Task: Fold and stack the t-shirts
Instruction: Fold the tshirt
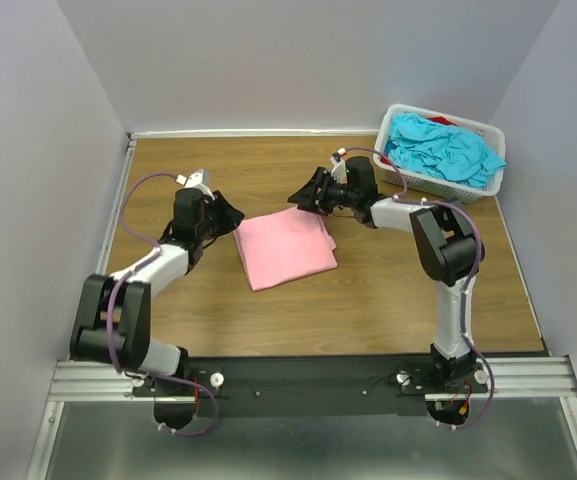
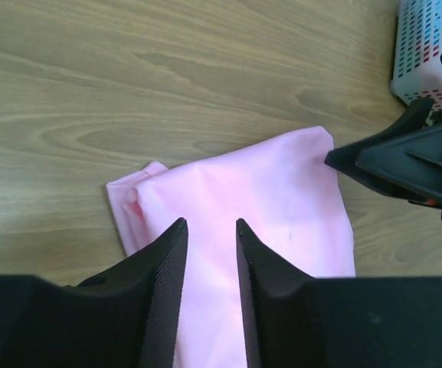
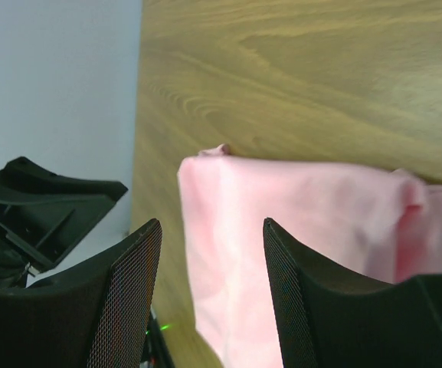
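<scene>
Black fingers (image 2: 163, 268) of the left gripper (image 2: 207, 226) fill the bottom of the left wrist view. They hide the near part of the pink t-shirt (image 2: 266, 199), so its near edge cannot be seen there. The two fingers stand a little apart, with a thin gap, and pink cloth shows through it. Nothing is pinched between them. The tips do not touch the cloth but hang above it.

The right gripper (image 3: 211, 226) has its fingers wide apart. Pink cloth shows between them too, and they hold nothing. They cover the near edge of the shirt in the right wrist view. From above, this gripper sits at the far right corner of the shirt, and the left gripper sits just beside its left edge.

The pink t-shirt lies folded in a rough square on the wooden table (image 1: 388, 290), between the two grippers. One side edge is a bit bunched up.

A white basket (image 1: 438, 188) stands at the far right corner of the table, well apart from the pink shirt. Turquoise t-shirts (image 1: 443, 150) lie crumpled in it, and how many cannot be told. A red t-shirt (image 1: 444, 121) peeks out behind them, mostly buried. In the left wrist view the basket is cut off by the picture's edge.
</scene>
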`<state>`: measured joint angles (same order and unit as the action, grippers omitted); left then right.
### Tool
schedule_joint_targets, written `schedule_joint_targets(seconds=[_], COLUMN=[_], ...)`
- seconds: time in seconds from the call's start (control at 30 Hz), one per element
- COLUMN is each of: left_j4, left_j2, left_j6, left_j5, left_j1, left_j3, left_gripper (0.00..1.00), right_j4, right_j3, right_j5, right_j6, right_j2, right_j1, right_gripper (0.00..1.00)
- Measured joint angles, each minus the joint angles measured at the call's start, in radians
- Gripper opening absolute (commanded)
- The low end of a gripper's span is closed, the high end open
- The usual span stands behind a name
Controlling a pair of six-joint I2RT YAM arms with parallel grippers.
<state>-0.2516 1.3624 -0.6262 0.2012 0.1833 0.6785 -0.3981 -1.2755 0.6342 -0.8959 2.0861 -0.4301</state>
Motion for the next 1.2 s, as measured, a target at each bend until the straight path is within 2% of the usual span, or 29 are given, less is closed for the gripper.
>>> schedule_joint_targets(seconds=[0.17, 0.37, 0.63, 0.67, 0.77, 0.97, 1.2], left_j4=[-0.084, -0.118, -0.137, -0.134, -0.105, -0.004, 0.124], left_j2=[0.190, 0.336, 0.356, 0.353, 0.317, 0.140, -0.135], left_j6=[-0.047, -0.080, -0.113, -0.113, -0.103, -0.039, 0.111], left_j5=[0.037, 0.041, 0.034, 0.031, 0.008, -0.053, -0.192], left_j1=[0.009, 0.009, -0.010, -0.013, -0.014, -0.018, -0.018], left_j3=[0.038, 0.068, 0.054, 0.053, 0.053, 0.089, 0.164], left_gripper=[0.29, 0.25, 0.25, 0.29, 0.39, 0.54, 0.57], right_j4=[0.001, -0.021, -0.067, -0.072, -0.069, 0.107, 0.370], right_j3=[-0.044, -0.048, -0.023, -0.015, 0.009, 0.015, 0.027], right_j5=[-0.025, -0.021, -0.018, -0.016, -0.011, -0.026, -0.179], right_j6=[0.007, -0.005, -0.004, -0.003, 0.009, 0.141, 0.341], right_j2=[0.082, 0.151, 0.149, 0.145, 0.123, 0.026, -0.186], right_j1=[0.021, 0.048, 0.080, 0.084, 0.096, 0.100, 0.098], right_gripper=[0.63, 0.63, 0.63, 0.63, 0.63, 0.64, 0.64])
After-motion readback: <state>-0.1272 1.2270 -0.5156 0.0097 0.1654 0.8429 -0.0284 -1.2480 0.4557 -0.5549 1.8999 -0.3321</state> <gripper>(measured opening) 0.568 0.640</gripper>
